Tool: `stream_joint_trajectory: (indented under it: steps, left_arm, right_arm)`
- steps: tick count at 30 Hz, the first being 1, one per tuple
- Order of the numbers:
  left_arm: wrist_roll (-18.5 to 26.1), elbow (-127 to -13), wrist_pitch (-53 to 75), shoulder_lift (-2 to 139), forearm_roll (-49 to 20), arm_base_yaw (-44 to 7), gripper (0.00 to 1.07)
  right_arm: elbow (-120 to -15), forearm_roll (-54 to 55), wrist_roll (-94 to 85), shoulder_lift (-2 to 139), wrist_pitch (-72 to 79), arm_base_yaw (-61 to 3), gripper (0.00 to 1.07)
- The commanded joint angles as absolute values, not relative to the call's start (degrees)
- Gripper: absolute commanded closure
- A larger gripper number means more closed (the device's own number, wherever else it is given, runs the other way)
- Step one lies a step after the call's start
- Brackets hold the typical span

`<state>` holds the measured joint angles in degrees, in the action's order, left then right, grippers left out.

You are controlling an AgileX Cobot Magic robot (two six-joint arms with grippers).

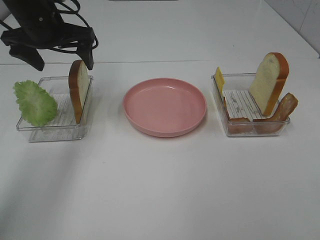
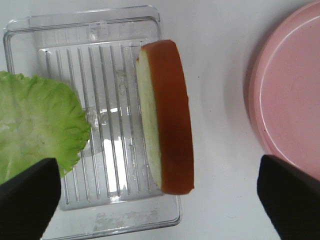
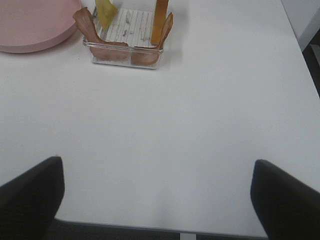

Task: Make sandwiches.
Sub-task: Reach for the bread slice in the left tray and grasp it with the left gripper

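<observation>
Parts, not finished sandwiches, are what lie before me. From the high camera I see a pink plate (image 1: 165, 106) at the middle of the white table (image 1: 160, 195), with a clear tray on each side. The left tray (image 1: 55, 131) holds a ruffled green lettuce leaf (image 1: 35, 102) leaning over its outer wall. The left bread slice (image 1: 79, 90) stands on edge against the wall nearer the plate. The right tray (image 1: 252, 131) holds a yellow cheese slice (image 1: 219, 80) propped at the plate side. It also holds the right bread slice (image 1: 269, 80), upright, white-faced with orange-brown crust, and reddish-brown bacon (image 1: 286, 107) draped over its outer corner and along the front.

Only that view takes in both trays. It shows my left claw (image 1: 64, 64) hanging over the left tray, jaws spread wide, gripping nothing. My right claw lies outside it.

My left wrist camera looks straight down on the left slice's crust, its pale face turned toward the lettuce. It also shows the tray's ribbed floor plainly.

My right wrist camera shows my right claw (image 3: 159, 197) spread wide and holding nothing, over the table near its edge, well apart from the right tray. There the bacon curls up at both ends of that tray.
</observation>
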<state>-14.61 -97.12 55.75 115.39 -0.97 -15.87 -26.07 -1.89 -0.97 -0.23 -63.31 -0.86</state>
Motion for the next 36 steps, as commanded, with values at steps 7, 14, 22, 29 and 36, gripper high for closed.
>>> stream_joint_trajectory:
  steps: [7, 14, 22, 29, 36]
  left_arm:
    - [-15.1, -98.0, 52.2, 121.4, -0.9, -16.1, 0.07]
    - [-15.1, -98.1, 49.8, 123.0, -1.0, -16.1, 0.07]
    - [-15.1, -98.1, 49.0, 123.1, -1.4, -16.1, 0.18]
    - [-15.1, -98.1, 49.2, 123.1, -1.4, -16.1, 0.71]
    - [-15.6, -98.2, 51.7, 122.3, -1.1, -16.1, 1.07]
  right_arm:
    - [-26.0, -1.9, -1.3, -2.2, -63.1, -0.7, 0.09]
    - [-26.0, -1.9, -1.3, -2.2, -63.1, -0.7, 0.09]
    - [-26.0, -1.9, -1.3, -2.2, -63.1, -0.7, 0.09]
    - [-26.0, -1.9, -1.3, -2.2, -63.1, -0.7, 0.09]
    - [-26.0, -1.9, -1.3, -2.2, -63.1, -0.7, 0.09]
